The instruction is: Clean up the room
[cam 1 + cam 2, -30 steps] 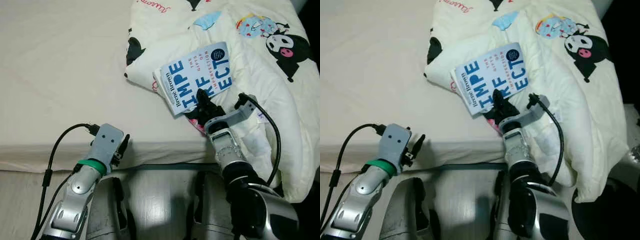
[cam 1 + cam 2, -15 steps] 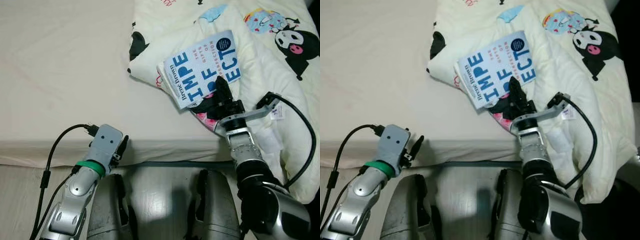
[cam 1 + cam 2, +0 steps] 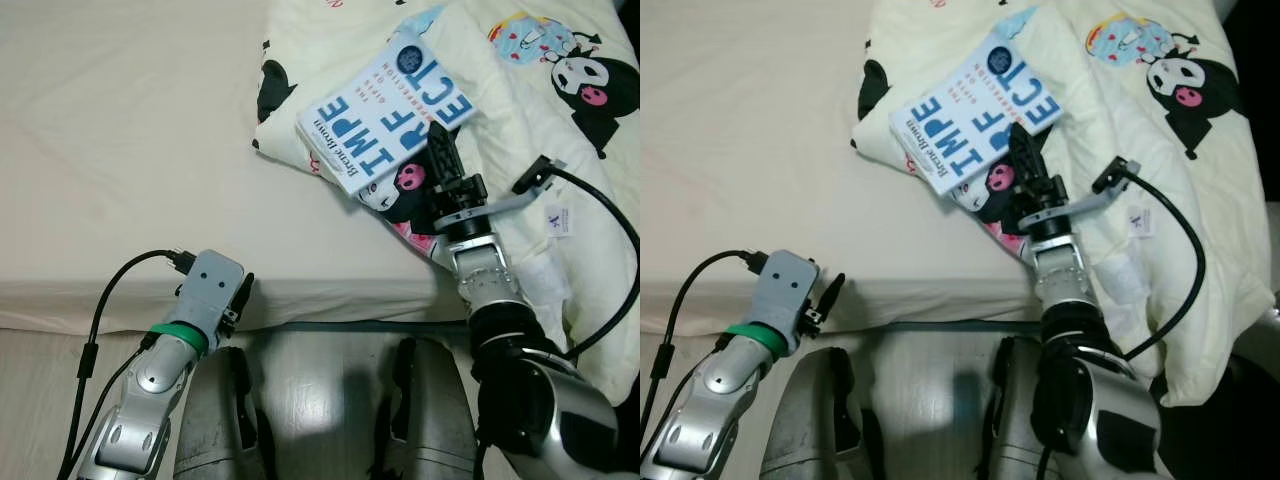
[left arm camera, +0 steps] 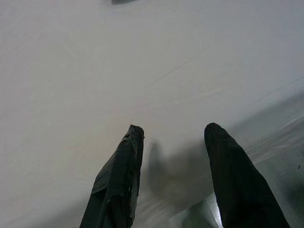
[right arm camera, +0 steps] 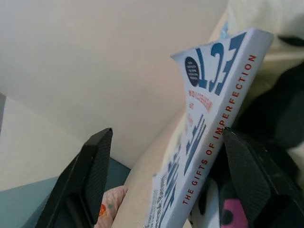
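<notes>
On the bed (image 3: 120, 150), the book (image 3: 385, 110) lies diagonally on the quilt (image 3: 540, 130), above the right gripper (image 3: 445, 160), whose spread fingers straddle its edge; left gripper (image 4: 173, 175) released.

Your robot: silver arms, green band on left wrist (image 3: 182, 331), black cables looping off both wrists, black tapered fingers (image 4: 118, 183).

Glossy paper book (image 3: 385, 108) on soft printed cloth quilt (image 3: 540, 130); matt sheet (image 3: 120, 150).
</notes>
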### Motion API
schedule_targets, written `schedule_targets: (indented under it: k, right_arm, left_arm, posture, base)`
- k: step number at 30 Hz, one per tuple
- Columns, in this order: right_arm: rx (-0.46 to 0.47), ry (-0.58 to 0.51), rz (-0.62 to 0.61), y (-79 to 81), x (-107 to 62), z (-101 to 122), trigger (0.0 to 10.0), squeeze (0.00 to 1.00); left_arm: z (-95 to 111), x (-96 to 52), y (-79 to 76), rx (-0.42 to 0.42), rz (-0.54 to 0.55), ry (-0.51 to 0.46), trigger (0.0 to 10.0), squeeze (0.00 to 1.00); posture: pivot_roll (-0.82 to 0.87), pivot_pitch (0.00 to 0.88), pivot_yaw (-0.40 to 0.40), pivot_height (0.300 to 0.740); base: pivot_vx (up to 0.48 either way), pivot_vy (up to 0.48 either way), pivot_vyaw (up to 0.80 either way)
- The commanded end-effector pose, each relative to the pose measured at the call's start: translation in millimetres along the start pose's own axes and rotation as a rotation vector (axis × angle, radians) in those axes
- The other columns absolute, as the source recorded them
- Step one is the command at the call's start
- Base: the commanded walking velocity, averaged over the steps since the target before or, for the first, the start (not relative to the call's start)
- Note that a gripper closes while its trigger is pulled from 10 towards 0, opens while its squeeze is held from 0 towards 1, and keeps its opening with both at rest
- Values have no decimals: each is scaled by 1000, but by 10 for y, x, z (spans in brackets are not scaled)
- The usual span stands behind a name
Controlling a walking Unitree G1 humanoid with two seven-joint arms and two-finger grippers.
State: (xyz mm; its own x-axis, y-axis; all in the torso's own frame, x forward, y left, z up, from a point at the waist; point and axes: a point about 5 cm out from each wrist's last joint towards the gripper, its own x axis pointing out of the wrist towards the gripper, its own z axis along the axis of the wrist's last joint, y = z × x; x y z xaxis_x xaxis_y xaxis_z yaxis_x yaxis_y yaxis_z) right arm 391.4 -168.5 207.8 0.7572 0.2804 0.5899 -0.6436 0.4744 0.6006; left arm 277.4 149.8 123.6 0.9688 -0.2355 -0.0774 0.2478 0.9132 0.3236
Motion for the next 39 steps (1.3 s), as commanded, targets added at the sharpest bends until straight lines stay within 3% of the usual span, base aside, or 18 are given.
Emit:
schedule_targets:
  k: [1,3,5,6,7,21,28,29,30,32,33,37,39]
  right_arm:
    - [16,50,-27,1,9,-110,10000,0]
    - [20,70,-87,-47,-9,-127,10000,0]
    - [40,90,-246,-162,-65,-145,10000,0]
    - [40,90,-246,-162,-65,-145,10000,0]
    - [60,91,-363,-249,-125,-148,10000,0]
    - [114,83,-417,-298,-166,-141,10000,0]
    - [65,117,-258,-163,-36,-156,10000,0]
    - [68,113,-83,-14,78,-153,7059,0]
    - [64,120,-16,53,128,-161,9176,0]
    - [61,127,23,94,157,-167,9176,0]
    - [57,134,35,110,172,-174,9961,0]
    - [54,134,23,118,191,-188,10000,0]
    - [55,134,22,117,190,-190,9529,0]
  left_arm:
    - [-81,-52,-6,10,4,40,10000,0]
    - [-83,-54,-5,9,4,41,10000,0]
    - [-88,-62,4,10,7,44,10000,0]
    - [-88,-62,4,10,7,44,10000,0]
    - [-89,-68,8,10,10,47,10000,0]
    - [-83,-98,24,12,16,52,10000,0]
    - [-91,-134,72,19,31,61,10000,0]
    - [-89,-147,78,21,35,63,10000,0]
    - [-91,-153,79,21,36,65,10000,0]
    - [-92,-157,79,21,36,66,10000,0]
    - [-93,-159,78,21,36,67,10000,0]
    - [-91,-159,68,21,33,70,10000,0]
    - [-90,-159,67,21,33,70,10000,0]
  posture:
    - [102,320,165,565]
    - [102,320,165,565]
    - [105,323,163,565]
    - [105,323,163,565]
    - [108,325,163,565]
    - [127,335,169,565]
    - [144,344,172,565]
    - [152,348,171,565]
    - [150,350,172,565]
    - [150,350,172,565]
    - [149,350,172,565]
    - [149,349,174,565]
    - [149,348,174,565]
  base:
    - [0,0,0]
    - [0,0,0]
    - [0,0,0]
    - [0,0,0]
    - [0,0,0]
    - [0,0,0]
    - [0,0,0]
    - [0,0,0]
    - [0,0,0]
    - [0,0,0]
    - [0,0,0]
    - [0,0,0]
    - [0,0,0]
